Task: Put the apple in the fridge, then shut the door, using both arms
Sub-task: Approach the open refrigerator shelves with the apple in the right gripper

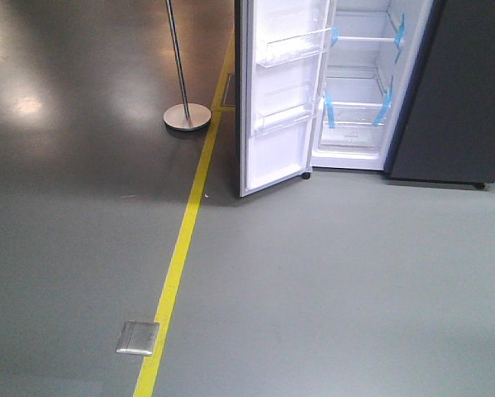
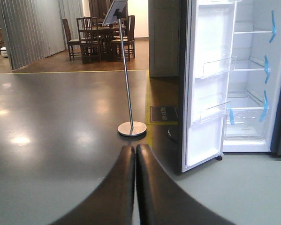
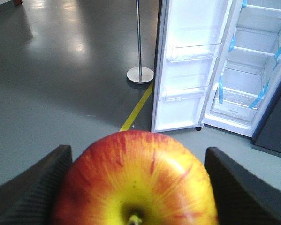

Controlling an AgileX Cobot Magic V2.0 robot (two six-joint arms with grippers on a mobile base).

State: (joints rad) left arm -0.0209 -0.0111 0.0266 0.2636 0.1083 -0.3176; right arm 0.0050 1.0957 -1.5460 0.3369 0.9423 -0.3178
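The apple, red with yellow streaks and a yellow patch round the stem, fills the bottom of the right wrist view. My right gripper is shut on it, one dark finger on each side. The fridge stands ahead at the upper right, its white inside and blue-taped glass shelves showing. The door is swung wide open, white inner side with clear bins facing me. Fridge and door show past the apple. My left gripper is shut and empty, pointing at the floor left of the door. Neither gripper shows in the front view.
A metal pole stand with a round base stands left of the door. A yellow floor line runs toward the fridge. A metal floor plate lies near it. A dark grey panel adjoins the fridge on the right. Chairs and a table stand far back.
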